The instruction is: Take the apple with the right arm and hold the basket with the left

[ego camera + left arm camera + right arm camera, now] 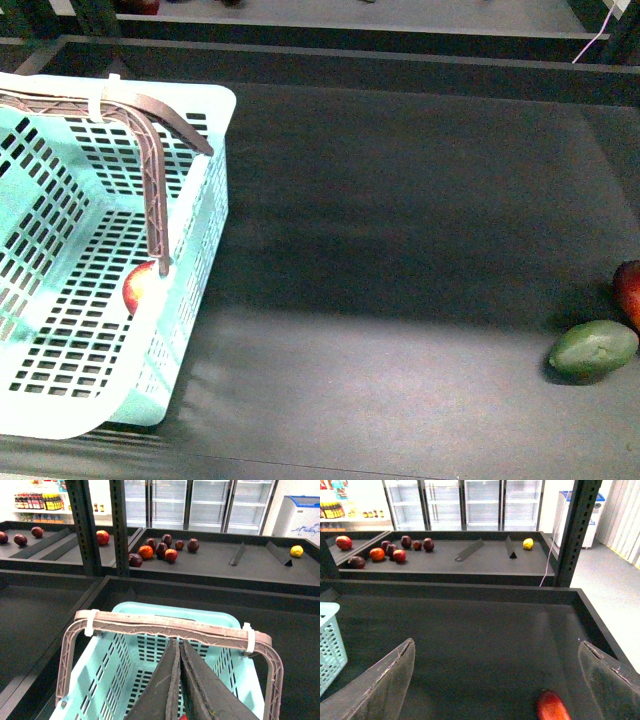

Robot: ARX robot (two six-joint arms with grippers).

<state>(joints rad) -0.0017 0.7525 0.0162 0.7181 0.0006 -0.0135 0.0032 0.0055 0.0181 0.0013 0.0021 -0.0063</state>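
The pale turquoise basket (205, 215) stands at the left of the dark shelf, its brown lattice handles (152, 190) raised. The apple (138, 288), red with a yellow patch, lies on the basket floor by the right wall, partly hidden by the rim. My left gripper (178, 642) is shut, with its tips still short of the basket (100, 680). My right gripper (497, 650) is wide open and empty over the bare shelf, with a darker red fruit (551, 706) below and between its fingers. Neither arm shows in the front view.
A green oval fruit (592, 348) and the darker red fruit (630, 290) lie at the right edge. A raised ledge (350, 60) bounds the shelf at the back. Far shelves hold several fruits (160, 549) and a lemon (528, 543). A steel post (575, 530) stands at the right.
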